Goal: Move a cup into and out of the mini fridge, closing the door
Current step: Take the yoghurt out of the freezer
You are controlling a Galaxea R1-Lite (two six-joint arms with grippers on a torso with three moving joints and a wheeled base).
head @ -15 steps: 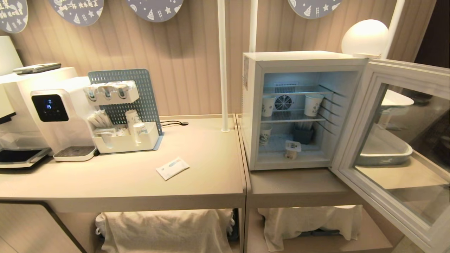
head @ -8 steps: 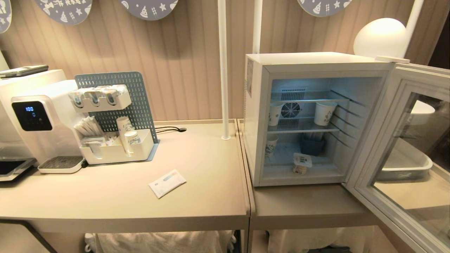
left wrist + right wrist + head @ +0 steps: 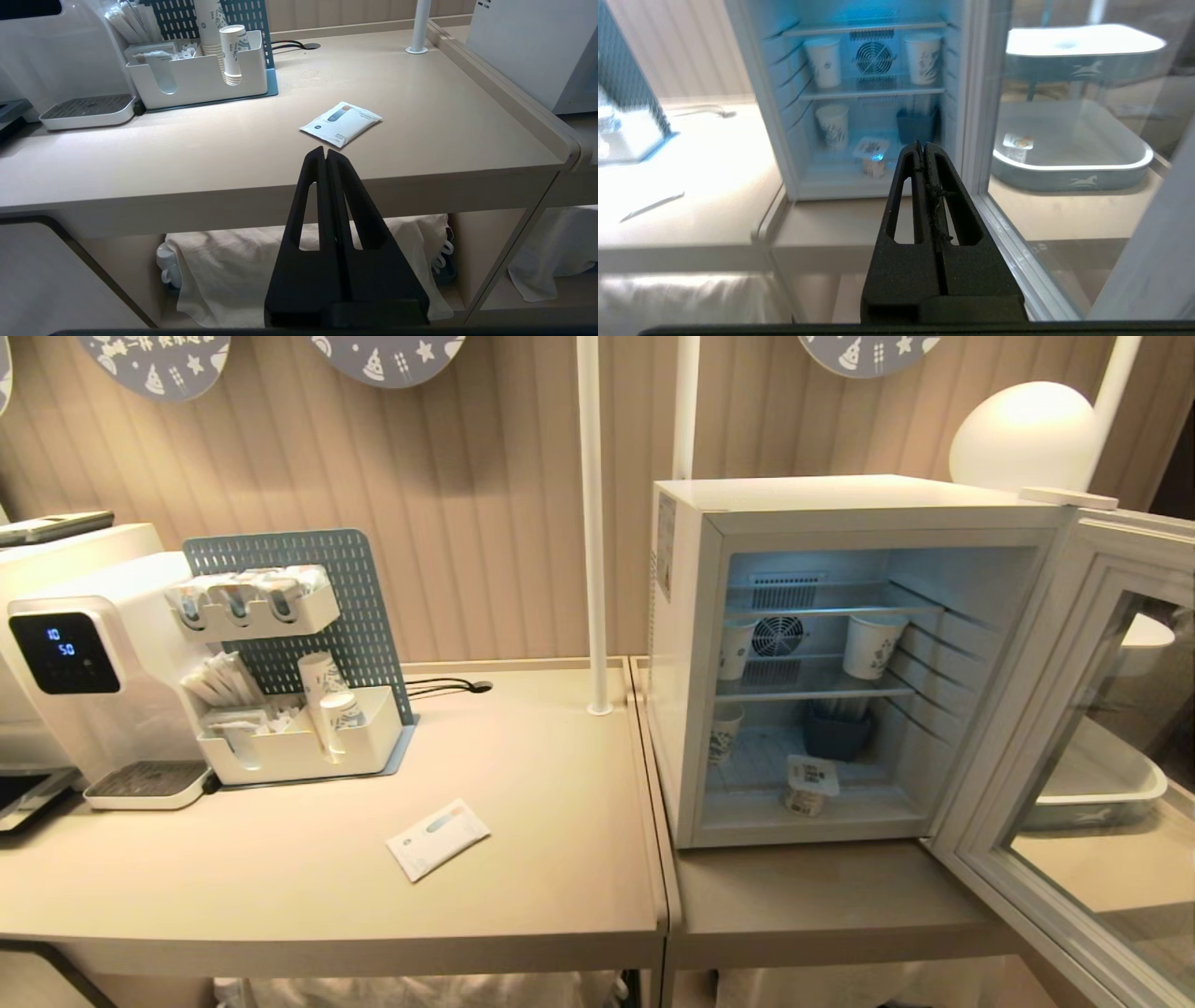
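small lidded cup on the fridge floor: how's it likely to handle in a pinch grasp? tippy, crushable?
The cup is squat, so probably not prone to tipping. It looks like thin white plastic under a flat peel-off lid, so likely light and easily dented: squeeze gently. It stands on the mini fridge floor near the front; smooth walls may slip between the right gripper's fingers.

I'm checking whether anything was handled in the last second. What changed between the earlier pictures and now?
Both grippers moved, and the head view shifted: the camera moved, so the whole scene slid across the picture. Nothing was grasped or released. The cup still sits on the floor of the mini fridge, the door still stands open, and the sachet lies on the table.
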